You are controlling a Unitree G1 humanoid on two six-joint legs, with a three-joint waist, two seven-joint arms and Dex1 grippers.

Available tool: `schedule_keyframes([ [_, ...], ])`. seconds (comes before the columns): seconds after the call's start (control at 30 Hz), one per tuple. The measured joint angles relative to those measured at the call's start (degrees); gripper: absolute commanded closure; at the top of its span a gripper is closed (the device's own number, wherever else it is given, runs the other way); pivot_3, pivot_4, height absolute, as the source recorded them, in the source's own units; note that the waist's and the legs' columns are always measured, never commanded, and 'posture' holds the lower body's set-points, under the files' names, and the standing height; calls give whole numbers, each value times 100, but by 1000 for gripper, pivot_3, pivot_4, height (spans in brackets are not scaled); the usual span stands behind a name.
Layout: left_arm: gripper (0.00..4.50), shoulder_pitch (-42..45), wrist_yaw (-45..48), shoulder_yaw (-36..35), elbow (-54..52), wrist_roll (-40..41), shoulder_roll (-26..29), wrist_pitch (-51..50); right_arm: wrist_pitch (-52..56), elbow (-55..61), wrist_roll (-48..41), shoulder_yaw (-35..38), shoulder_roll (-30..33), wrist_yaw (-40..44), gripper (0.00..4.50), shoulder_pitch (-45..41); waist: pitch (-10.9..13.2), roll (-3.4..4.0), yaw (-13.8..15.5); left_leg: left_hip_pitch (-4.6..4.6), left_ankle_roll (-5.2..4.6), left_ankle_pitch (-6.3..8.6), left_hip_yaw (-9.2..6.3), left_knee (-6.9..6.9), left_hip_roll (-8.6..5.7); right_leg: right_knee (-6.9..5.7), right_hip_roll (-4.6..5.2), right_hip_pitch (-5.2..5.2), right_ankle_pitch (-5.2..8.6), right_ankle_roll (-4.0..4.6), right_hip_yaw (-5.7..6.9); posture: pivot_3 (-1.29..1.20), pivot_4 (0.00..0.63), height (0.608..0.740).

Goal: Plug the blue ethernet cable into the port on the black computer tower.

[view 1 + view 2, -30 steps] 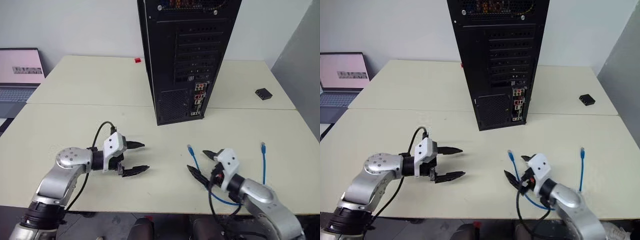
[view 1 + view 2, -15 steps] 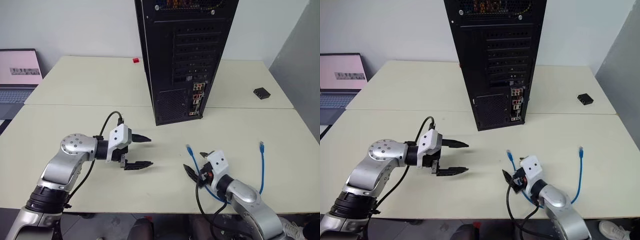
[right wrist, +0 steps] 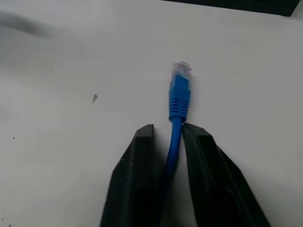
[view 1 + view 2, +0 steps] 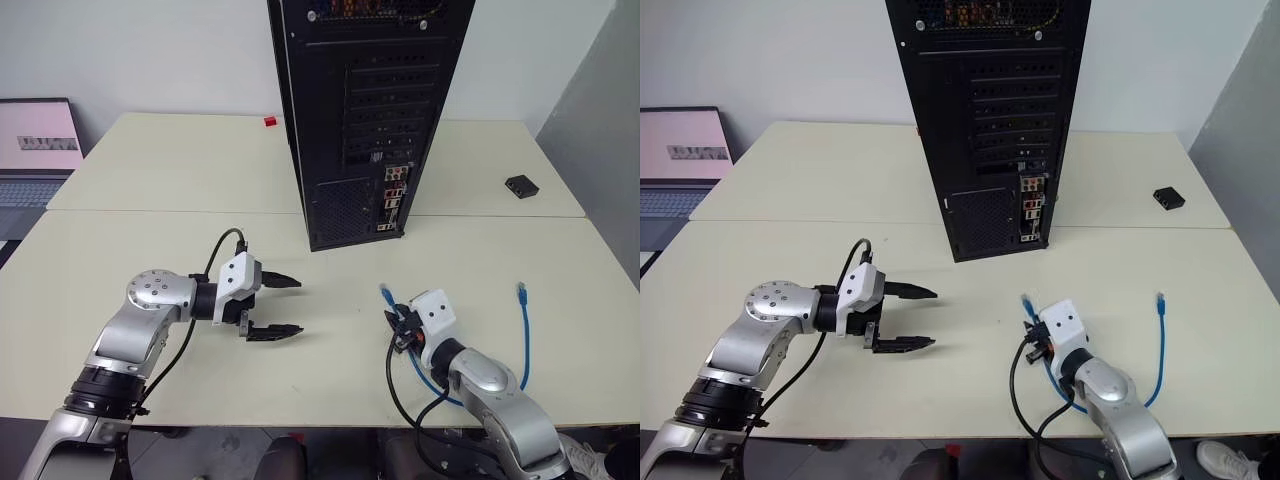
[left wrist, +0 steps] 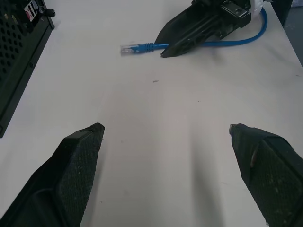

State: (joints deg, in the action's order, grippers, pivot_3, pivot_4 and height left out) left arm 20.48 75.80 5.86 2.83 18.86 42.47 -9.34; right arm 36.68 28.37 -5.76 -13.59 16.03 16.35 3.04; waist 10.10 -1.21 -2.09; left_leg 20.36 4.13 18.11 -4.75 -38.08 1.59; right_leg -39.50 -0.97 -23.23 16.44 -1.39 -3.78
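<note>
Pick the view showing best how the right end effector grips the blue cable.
Right wrist view: the blue ethernet cable runs between its fingers, plug protruding. Left wrist view shows it side-on; eye views only from afar.

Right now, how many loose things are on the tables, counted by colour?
Blue: 1, the thin blue ethernet cable
Black: 2, the tall black metal computer tower and the small black box
Red: 1, a small red block
Total: 4
</note>
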Motion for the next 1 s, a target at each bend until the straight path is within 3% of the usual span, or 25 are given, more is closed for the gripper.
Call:
schedule_keyframes([
  [0.57,0,-36,-32,3,-47,9,-11,-142,98,257,7,91,523,358,4472,102,0,-1,18,2,0,0,0,0,-3,2,2,0,0,0,1,0,150,740],
  [1.0,0,281,-7,169,-46,-22,-131,-364,-1113,85,856,-302,1635,878,4472,14,0,-2,18,5,0,0,1,-1,-5,4,2,-1,0,0,1,0,150,740],
])
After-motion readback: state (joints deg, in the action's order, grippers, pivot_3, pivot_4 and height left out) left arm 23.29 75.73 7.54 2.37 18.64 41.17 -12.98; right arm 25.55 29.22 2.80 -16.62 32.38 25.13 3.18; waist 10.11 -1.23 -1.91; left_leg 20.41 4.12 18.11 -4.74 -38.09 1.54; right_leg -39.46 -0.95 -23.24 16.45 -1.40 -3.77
